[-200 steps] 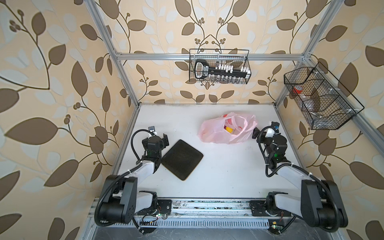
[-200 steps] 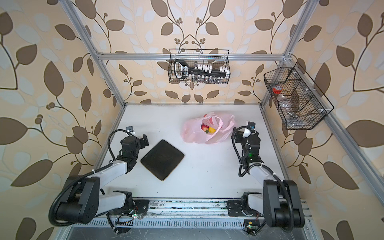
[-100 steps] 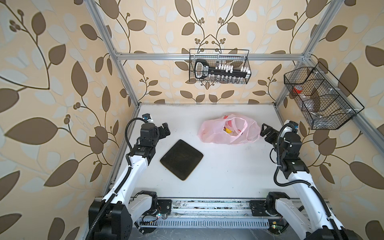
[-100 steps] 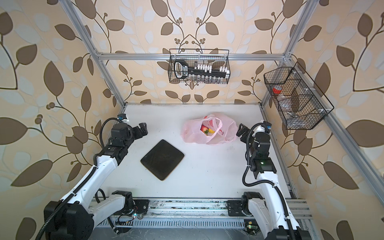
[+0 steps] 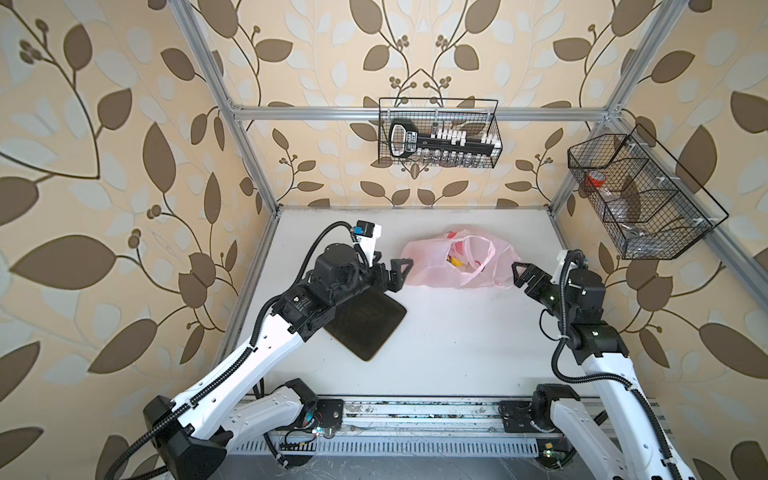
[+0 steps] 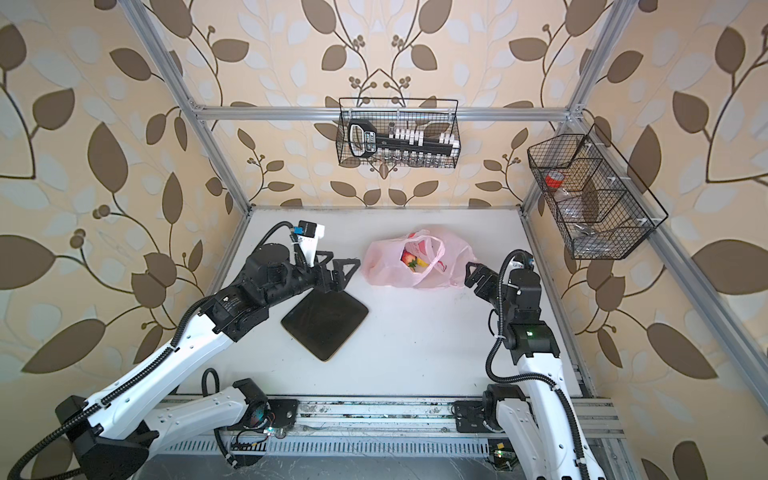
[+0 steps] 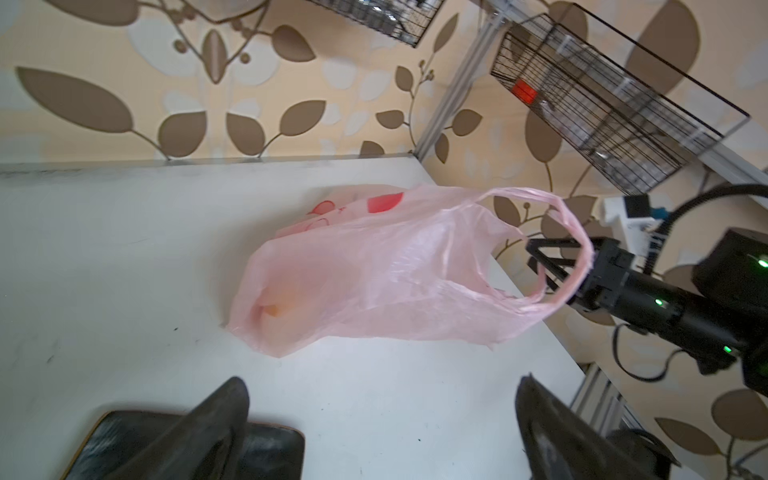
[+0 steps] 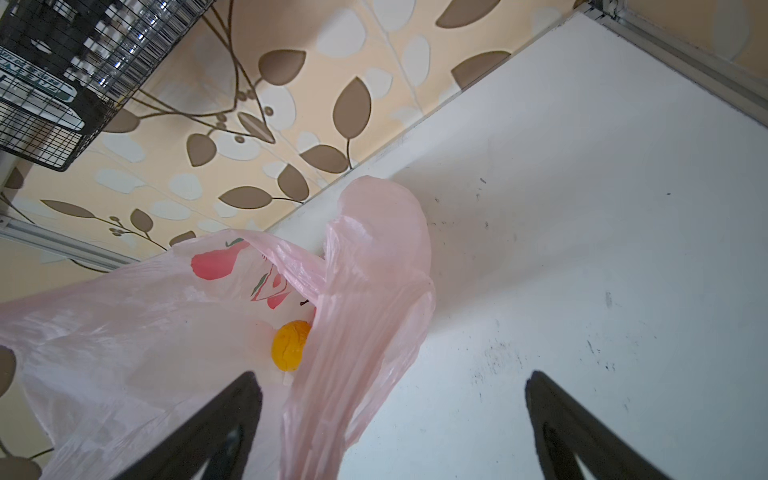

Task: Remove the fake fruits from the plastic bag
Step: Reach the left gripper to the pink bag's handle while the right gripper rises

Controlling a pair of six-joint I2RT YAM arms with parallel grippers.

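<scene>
We see the plastic bag [image 5: 457,268] lying crumpled on the white surface [image 5: 457,345], toward 1 to 2 o'clock from the surface's middle in both top views, its mouth gaping upward. Inside it we make out the fake fruits [image 6: 417,262]: something red with a green cap beside something yellow. The right wrist view shows one orange-yellow fruit [image 8: 291,345] deep in the opening. Our left gripper [image 5: 395,273] sits just at the bag's 9 o'clock, jaws spread wide and grasping nothing. Our right gripper [image 5: 518,274] stands at the bag's 3 o'clock, likewise released and empty; whether it touches the plastic we cannot tell. A dark square mat [image 5: 368,326] lies at the bag's 7 o'clock, one corner hidden beneath the left arm [image 5: 270,343].
</scene>
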